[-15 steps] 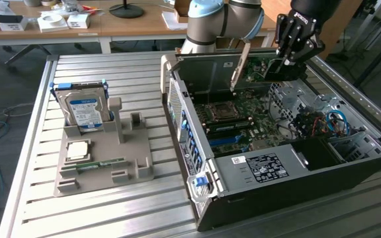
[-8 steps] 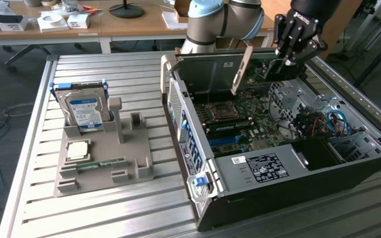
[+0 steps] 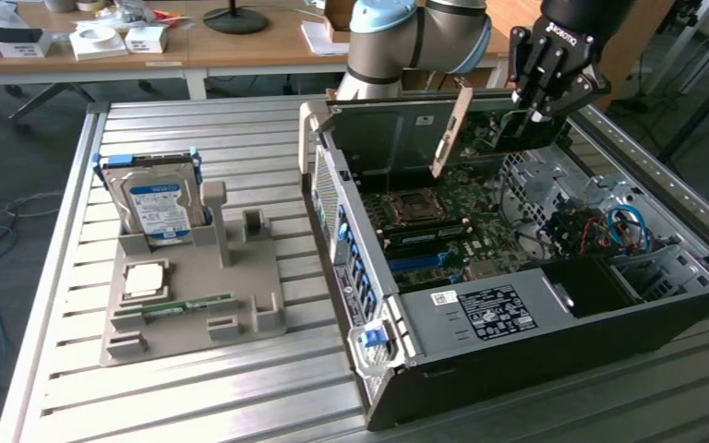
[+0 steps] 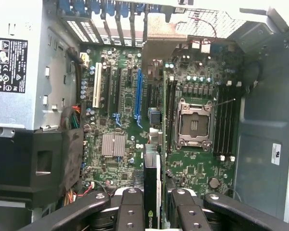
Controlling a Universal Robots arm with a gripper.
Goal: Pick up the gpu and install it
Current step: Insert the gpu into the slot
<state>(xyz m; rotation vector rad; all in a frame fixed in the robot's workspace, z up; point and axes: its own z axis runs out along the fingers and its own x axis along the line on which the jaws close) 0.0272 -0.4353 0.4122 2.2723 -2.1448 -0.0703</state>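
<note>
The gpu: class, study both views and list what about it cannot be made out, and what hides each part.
- Exterior view: the end of the gpu held in the gripper is covered by its fingers.
- Wrist view: the card shows edge-on, so both its faces are hidden; the fingers and the picture's edge cut off part of it.
- Both views: its connector edge, and its gap to the motherboard, cannot be told.

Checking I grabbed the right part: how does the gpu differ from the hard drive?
The gpu hangs in the gripper over the open case; the hard drive stands in the grey holder. The gpu is a thin card with a long end bracket; the hard drive is a thicker silver block with a blue label. Both stand on edge.
</note>
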